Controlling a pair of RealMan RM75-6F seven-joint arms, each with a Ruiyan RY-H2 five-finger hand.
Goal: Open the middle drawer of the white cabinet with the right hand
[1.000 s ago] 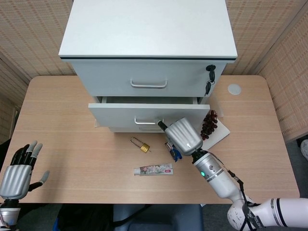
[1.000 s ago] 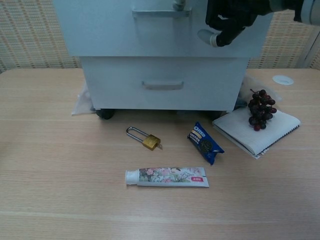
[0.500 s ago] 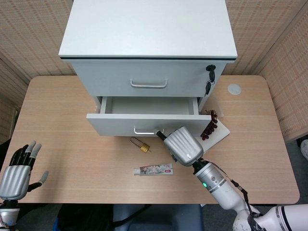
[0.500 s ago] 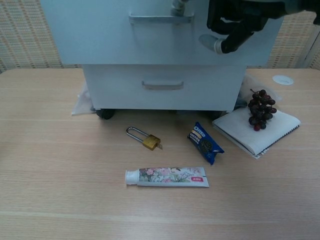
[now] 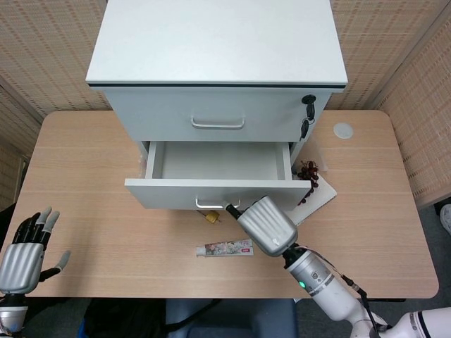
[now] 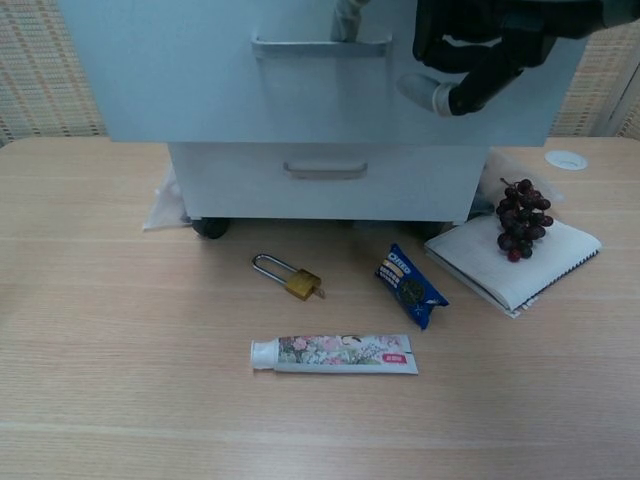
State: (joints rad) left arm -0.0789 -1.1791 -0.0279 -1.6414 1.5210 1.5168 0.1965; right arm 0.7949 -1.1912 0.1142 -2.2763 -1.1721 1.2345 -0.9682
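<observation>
The white cabinet (image 5: 218, 42) stands at the back of the table. Its middle drawer (image 5: 218, 162) is pulled well out and its inside is bare. My right hand (image 5: 266, 224) is just in front of the drawer's face, with a finger hooked on the metal handle (image 5: 209, 205). In the chest view the handle (image 6: 320, 45) is at the top edge, the right hand (image 6: 480, 45) is to its right, and one finger reaches down behind the bar. My left hand (image 5: 25, 252) is at the near left table edge, fingers apart, holding nothing.
On the table in front of the cabinet lie a brass padlock (image 6: 290, 278), a toothpaste tube (image 6: 335, 354) and a blue biscuit packet (image 6: 410, 286). Dark grapes (image 6: 522, 218) sit on a white notebook (image 6: 515, 262) at the right. Keys (image 5: 307, 113) hang from the top drawer's lock.
The middle drawer has slid further out toward me, pulled by my right hand, which moved back with the handle. The drawer now covers more of the padlock in the head view.
</observation>
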